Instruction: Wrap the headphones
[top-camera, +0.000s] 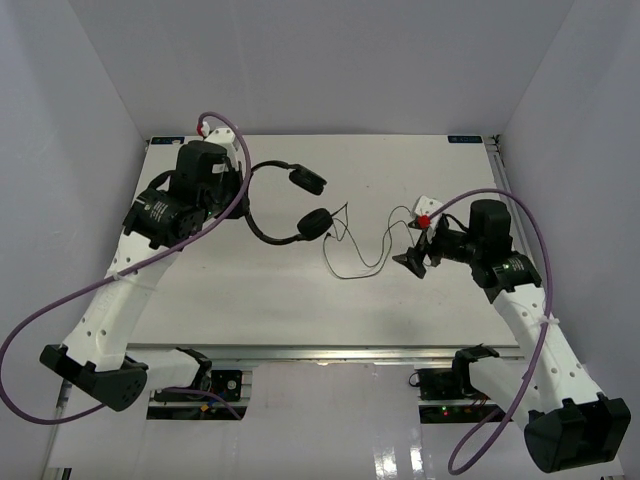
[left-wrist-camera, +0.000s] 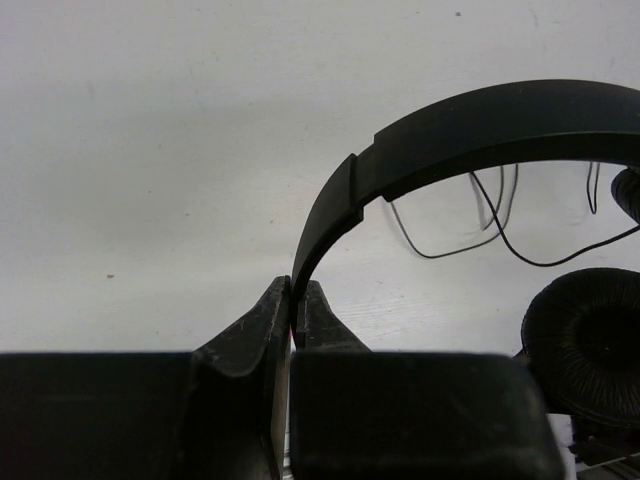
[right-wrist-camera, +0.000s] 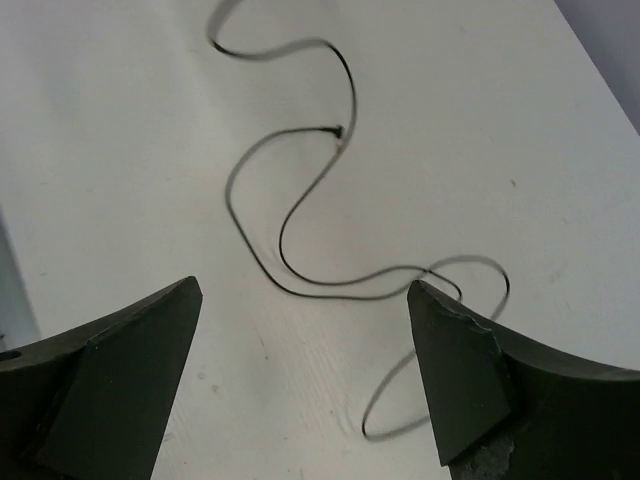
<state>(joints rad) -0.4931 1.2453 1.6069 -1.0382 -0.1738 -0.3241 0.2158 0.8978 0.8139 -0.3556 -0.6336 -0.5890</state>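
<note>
While the left gripper (left-wrist-camera: 295, 300) pinches the thin black headband (left-wrist-camera: 480, 130) of the headphones (top-camera: 318, 222) between its pressed-together jaws, the right gripper (right-wrist-camera: 305, 288) hangs with its jaws spread wide above the loose cord (right-wrist-camera: 282, 240), holding nothing. The headphones are held up over the left-centre of the white table (top-camera: 250, 310), just beside the left wrist, the band curving from the clamped end toward two round earcups that hang near each other above mid-table. One padded earcup (left-wrist-camera: 585, 345) shows at the lower right of the left wrist view, its foam facing the camera. From the earcups the thin cord (top-camera: 352, 277) wanders rightward across the tabletop in slack loops and reaches the area under the right gripper, where it doubles back on itself between the two fingers as the right wrist camera sees them. A pale label (top-camera: 155, 208) on the left arm's black housing carries print too small to read. A small red-and-white fitting (top-camera: 424, 220) sits on the right wrist. Thick purple cables (top-camera: 30, 330) arc from both arms over the table's edges.
</note>
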